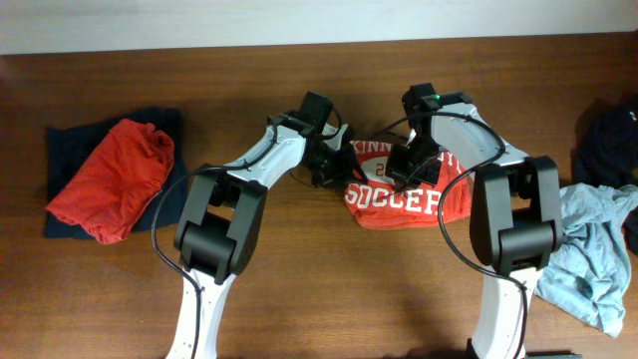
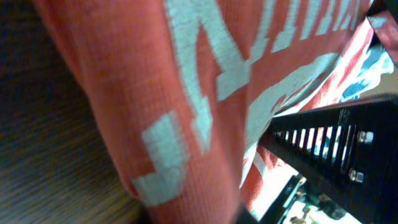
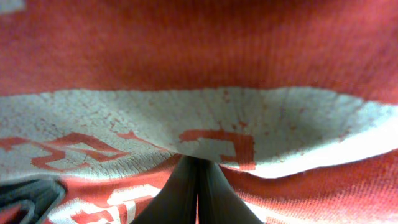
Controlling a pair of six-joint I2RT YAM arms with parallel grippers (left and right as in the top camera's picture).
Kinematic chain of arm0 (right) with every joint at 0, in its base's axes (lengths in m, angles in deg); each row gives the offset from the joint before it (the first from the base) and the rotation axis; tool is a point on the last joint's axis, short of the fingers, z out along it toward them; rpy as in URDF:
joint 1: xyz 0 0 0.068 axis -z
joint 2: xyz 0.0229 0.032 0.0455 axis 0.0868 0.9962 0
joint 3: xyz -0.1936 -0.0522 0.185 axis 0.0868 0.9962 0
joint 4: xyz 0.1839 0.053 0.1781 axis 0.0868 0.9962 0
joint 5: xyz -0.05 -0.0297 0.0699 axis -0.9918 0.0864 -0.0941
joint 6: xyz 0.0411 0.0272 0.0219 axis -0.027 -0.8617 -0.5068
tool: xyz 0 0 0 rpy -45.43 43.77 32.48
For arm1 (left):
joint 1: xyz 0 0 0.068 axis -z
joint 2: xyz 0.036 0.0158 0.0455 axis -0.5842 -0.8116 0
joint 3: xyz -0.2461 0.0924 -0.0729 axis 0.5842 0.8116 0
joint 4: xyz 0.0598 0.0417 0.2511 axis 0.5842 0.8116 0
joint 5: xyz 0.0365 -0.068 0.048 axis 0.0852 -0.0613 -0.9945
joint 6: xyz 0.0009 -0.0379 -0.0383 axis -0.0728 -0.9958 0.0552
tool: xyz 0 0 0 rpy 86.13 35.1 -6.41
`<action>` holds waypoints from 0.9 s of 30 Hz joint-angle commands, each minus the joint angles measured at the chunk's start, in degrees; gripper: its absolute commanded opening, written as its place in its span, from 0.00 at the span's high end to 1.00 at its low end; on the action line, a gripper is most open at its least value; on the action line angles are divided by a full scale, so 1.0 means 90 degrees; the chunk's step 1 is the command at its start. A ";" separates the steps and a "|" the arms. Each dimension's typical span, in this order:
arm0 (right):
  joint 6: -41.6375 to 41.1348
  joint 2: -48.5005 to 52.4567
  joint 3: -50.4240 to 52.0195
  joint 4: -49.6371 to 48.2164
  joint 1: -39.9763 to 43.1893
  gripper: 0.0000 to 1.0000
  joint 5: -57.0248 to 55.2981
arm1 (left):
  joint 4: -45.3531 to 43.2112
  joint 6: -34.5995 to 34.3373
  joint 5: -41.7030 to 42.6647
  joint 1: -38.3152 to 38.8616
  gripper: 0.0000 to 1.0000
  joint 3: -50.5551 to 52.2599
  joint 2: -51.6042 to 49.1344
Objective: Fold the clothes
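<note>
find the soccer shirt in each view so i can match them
Overhead: soccer T-shirt just right of centre.
Left wrist: close up, filling most of the frame.
Right wrist: fills the whole frame.
Shared landmark: its white print lettering.

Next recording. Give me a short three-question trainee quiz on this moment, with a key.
1. True or false: the plain red-orange garment lies on top of a navy garment.
2. Which word can be read on the T-shirt in the overhead view? A) SOCCER B) TENNIS C) RUGBY
3. Fill in: the grey-blue garment lies on the robot's ___ side.
Key: 1 true; 2 A; 3 right.
</note>
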 commanded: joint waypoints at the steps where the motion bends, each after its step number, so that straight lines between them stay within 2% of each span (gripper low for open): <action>1: 0.0347 0.0138 -0.0010 0.0068 0.0024 0.96 0.0216 | -0.0007 0.0284 -0.0070 0.0000 0.96 0.0007 -0.0138; 2: 0.0396 0.0097 -0.0036 0.0097 0.0053 0.96 0.0211 | 0.0012 0.0306 -0.0075 -0.0007 1.00 0.0007 -0.0138; 6: 0.0423 -0.0333 -0.0056 0.0092 0.0340 0.96 0.0211 | 0.0219 0.0330 -0.0194 -0.0119 1.00 0.0007 -0.0138; 12: 0.0559 -0.0238 -0.0032 0.0056 0.0597 0.96 0.0211 | 0.0236 0.0328 -0.0185 -0.0301 1.00 0.0007 -0.0138; 14: 0.0559 -0.0192 -0.0029 -0.0012 0.0595 0.96 0.0170 | 0.0274 0.0325 -0.0185 -0.0311 0.96 0.0007 -0.0138; 16: 0.0532 -0.0134 -0.0029 -0.0104 0.0595 0.96 0.0044 | 0.0304 0.0323 -0.0182 -0.0311 0.80 0.0007 -0.0138; 20: 0.0505 -0.0002 -0.0005 -0.0138 0.0595 0.96 -0.0080 | 0.0435 0.0248 -0.0126 -0.0311 0.38 0.0007 -0.0138; 22: 0.0505 0.0095 0.0024 -0.0143 0.0576 0.96 -0.0078 | 0.0437 0.0240 -0.0085 -0.0311 0.24 0.0007 -0.0138; 24: 0.0508 0.0204 0.0036 -0.0138 0.0542 0.96 -0.0075 | 0.0384 0.0202 -0.0090 -0.0311 0.01 0.0007 -0.0138; 27: 0.0483 0.0299 0.0039 -0.0136 0.0481 0.96 -0.0075 | 0.0330 0.0170 -0.0087 -0.0291 0.01 0.0007 -0.0138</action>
